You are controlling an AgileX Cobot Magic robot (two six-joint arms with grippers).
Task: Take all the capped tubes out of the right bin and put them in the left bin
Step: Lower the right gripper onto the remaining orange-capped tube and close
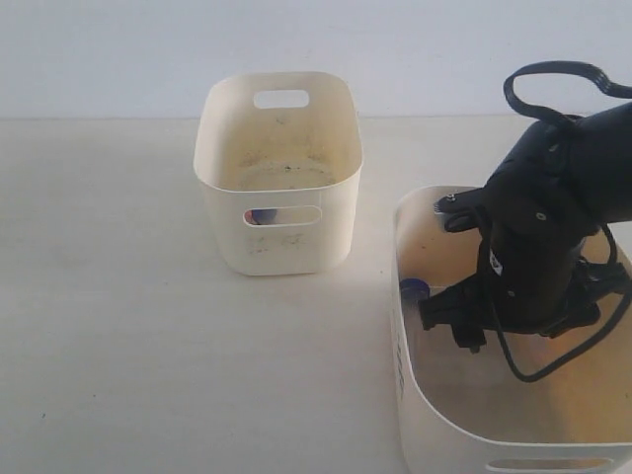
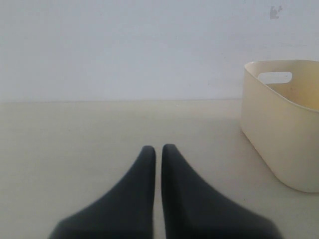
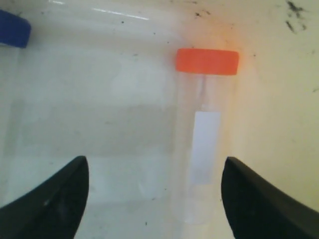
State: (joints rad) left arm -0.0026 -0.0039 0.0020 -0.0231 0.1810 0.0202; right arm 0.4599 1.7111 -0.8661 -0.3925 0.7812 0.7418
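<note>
A clear capped tube (image 3: 202, 134) with an orange-red cap (image 3: 207, 61) and a white label lies on the floor of the right bin (image 3: 284, 99). My right gripper (image 3: 154, 172) hangs open just above it, and the tube lies between the fingers, closer to one of them. A second tube's blue cap (image 3: 12, 29) shows at the frame's corner and by the bin's wall (image 1: 413, 288). The right arm (image 1: 533, 247) reaches down into the right bin (image 1: 403, 346). Something blue (image 1: 262, 215) shows through the front slot of the left bin (image 1: 276, 168). My left gripper (image 2: 158, 149) is shut and empty, held well above the table.
The left bin (image 2: 279, 129) stands off to one side of my left gripper, apart from it. A white wall (image 1: 99, 49) runs behind the table. A black cable (image 1: 553, 79) loops above the right arm. Dark specks dot the floors of both bins.
</note>
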